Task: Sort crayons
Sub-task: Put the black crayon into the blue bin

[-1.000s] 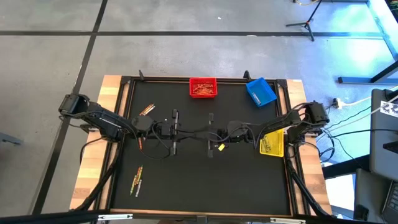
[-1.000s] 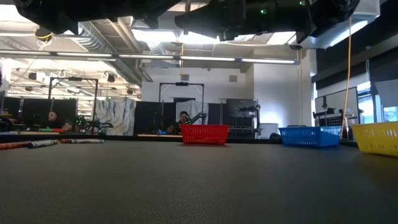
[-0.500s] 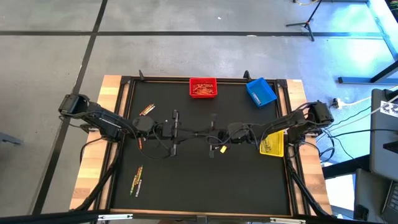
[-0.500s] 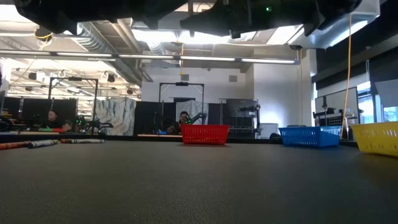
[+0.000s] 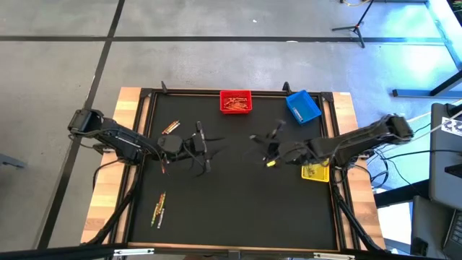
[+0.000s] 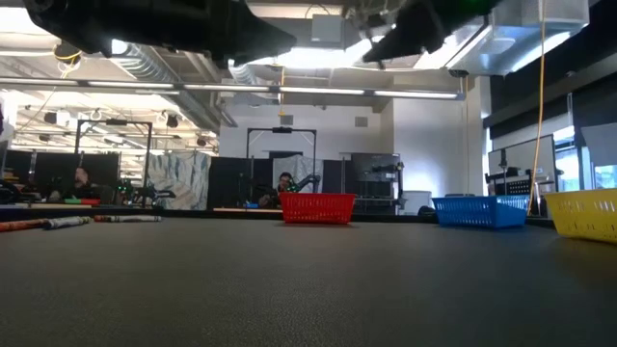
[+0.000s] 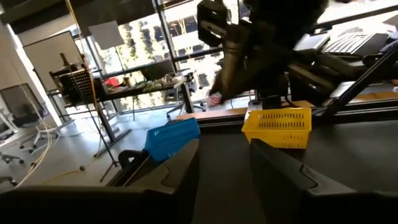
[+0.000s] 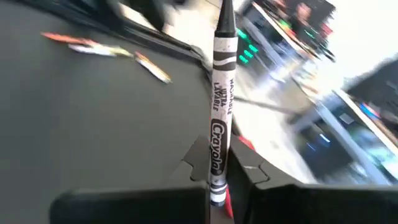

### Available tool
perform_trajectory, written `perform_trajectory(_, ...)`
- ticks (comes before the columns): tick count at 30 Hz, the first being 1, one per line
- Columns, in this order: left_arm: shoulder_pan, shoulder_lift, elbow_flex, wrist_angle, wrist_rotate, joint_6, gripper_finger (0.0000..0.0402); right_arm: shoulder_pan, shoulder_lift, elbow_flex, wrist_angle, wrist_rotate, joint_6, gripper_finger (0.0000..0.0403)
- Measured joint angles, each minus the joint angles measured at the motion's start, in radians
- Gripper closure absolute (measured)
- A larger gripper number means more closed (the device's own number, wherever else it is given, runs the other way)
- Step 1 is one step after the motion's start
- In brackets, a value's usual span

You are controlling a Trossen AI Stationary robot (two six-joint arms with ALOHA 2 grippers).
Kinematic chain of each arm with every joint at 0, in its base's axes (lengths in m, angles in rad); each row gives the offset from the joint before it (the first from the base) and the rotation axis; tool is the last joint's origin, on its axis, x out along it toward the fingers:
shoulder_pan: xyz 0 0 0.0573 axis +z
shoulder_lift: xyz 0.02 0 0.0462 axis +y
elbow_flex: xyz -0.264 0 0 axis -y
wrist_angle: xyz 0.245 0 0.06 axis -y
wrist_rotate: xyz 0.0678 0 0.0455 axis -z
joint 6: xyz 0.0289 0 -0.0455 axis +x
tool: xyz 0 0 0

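Note:
My right gripper hangs over the table's middle right, shut on a crayon with a white-and-black label and a dark tip. My left gripper hangs left of centre, facing it, open with nothing between its fingers. Loose crayons lie flat on the mat at the far left and the near left. More crayons fill the red bin. In the low view both grippers are dark shapes along the top edge. My right gripper pinches the crayon's blunt end between its two fingers. The crayon stands up across the fingers, with its dark tip toward the wrist camera. It is clear of the mat.
The blue bin stands at the far right and the yellow bin at the right edge, under my right arm. A raised black rim frames the mat. People and desks show in the room beyond the far edge.
The two grippers met at the table's centre with the crayon between them. My left gripper has let go and stayed near its place. My right gripper has lifted the crayon near the table's centre, turning as it rose.

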Motion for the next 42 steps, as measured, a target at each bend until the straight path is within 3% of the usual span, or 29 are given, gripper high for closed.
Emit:
perform_trajectory(3,0.005,0.000,0.000,-0.005,-0.001,0.000,0.0269,-0.040,-0.080,0.000,-0.166,0.074,0.069,0.0382)
perform_trajectory(10,0.021,0.000,0.000,-0.007,-0.002,0.000,0.0269,-0.281,-0.193,0.000,-0.520,0.078,0.266,0.0380)
perform_trajectory(17,0.030,0.000,0.000,-0.008,-0.002,-0.005,0.0269,-0.592,-0.163,-0.011,-0.612,-0.129,0.353,0.0376)
perform_trajectory(23,0.030,0.000,0.000,-0.009,-0.001,-0.006,0.0269,-0.777,-0.102,-0.055,-0.625,-0.158,0.380,0.0377)
perform_trajectory(32,0.030,0.000,0.000,-0.010,-0.001,-0.007,0.0269,-0.880,-0.003,-0.112,-0.569,-0.187,0.398,0.0370)
perform_trajectory(42,0.030,0.000,0.000,-0.010,-0.001,-0.007,0.0269,-0.901,0.117,-0.126,-0.535,-0.218,0.399,0.0368)
